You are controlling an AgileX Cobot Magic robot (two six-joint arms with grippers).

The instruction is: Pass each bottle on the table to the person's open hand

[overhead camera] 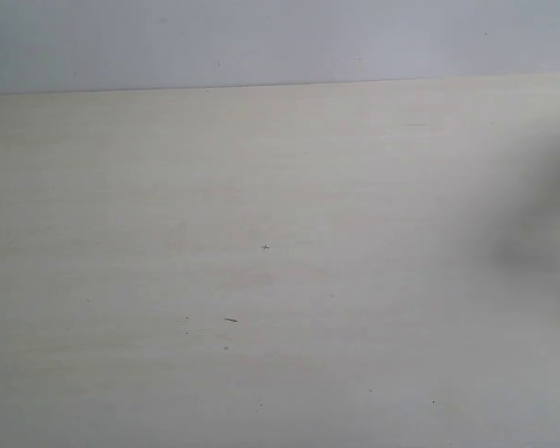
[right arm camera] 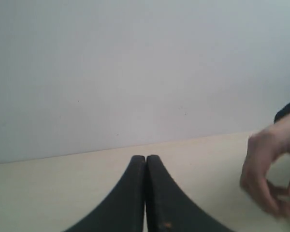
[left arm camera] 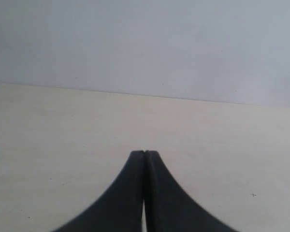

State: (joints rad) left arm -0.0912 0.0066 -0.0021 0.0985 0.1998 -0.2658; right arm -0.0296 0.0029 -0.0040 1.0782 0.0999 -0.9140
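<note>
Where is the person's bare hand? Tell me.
The bare, light-skinned, black-cuffed hand shows only in the right wrist view, fingers curled down over the pale beige tabletop, off to one side of the shut right gripper.

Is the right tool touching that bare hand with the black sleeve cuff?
Apart. The right wrist view shows a strip of pale beige tabletop between the shut black right tool and the bare light-skinned hand.
</note>
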